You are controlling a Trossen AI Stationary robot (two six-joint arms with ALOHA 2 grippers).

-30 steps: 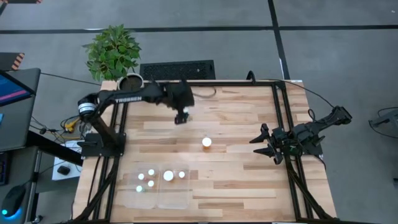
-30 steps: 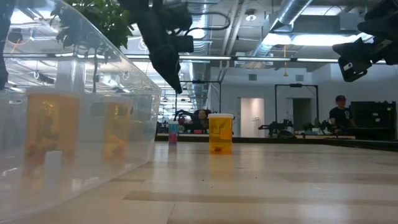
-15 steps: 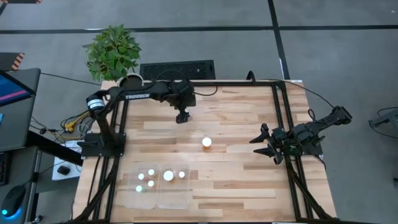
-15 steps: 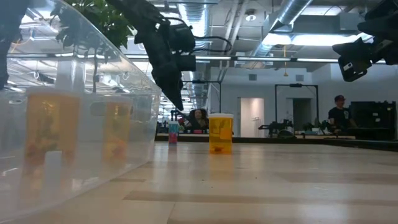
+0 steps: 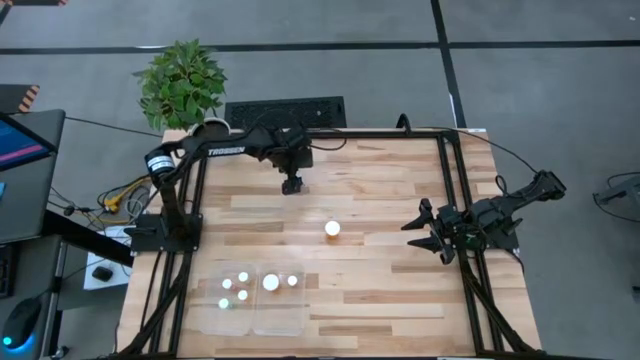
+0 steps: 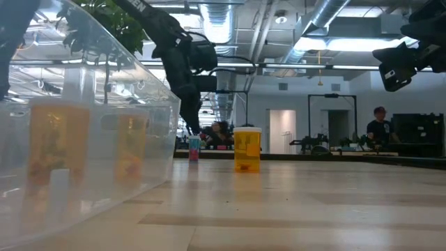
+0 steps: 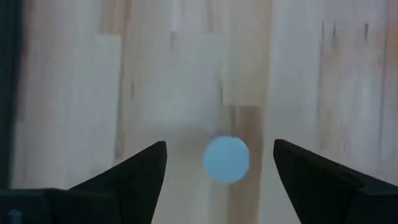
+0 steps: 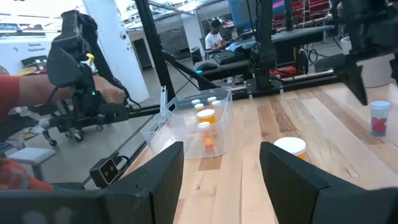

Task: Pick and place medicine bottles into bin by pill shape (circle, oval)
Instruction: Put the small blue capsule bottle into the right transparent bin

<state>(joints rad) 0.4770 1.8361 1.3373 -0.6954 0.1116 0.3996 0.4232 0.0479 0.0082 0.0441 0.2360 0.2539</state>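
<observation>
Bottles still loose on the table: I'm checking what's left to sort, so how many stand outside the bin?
2. An orange bottle stands mid-table. A small blue-capped bottle stands below the open left gripper, hidden from overhead. The bin holds the others.

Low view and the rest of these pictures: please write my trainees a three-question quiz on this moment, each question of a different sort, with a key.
1. True or false: the left gripper is shut on the blue-capped bottle.
2. How many medicine bottles stand on the table outside the bin? A) one B) two C) four
3. Which gripper waits at the table's edge, away from every bottle?

Key
1. False: it is open, above that bottle.
2. B: the blue-capped bottle and the orange bottle.
3. The right gripper.
</observation>
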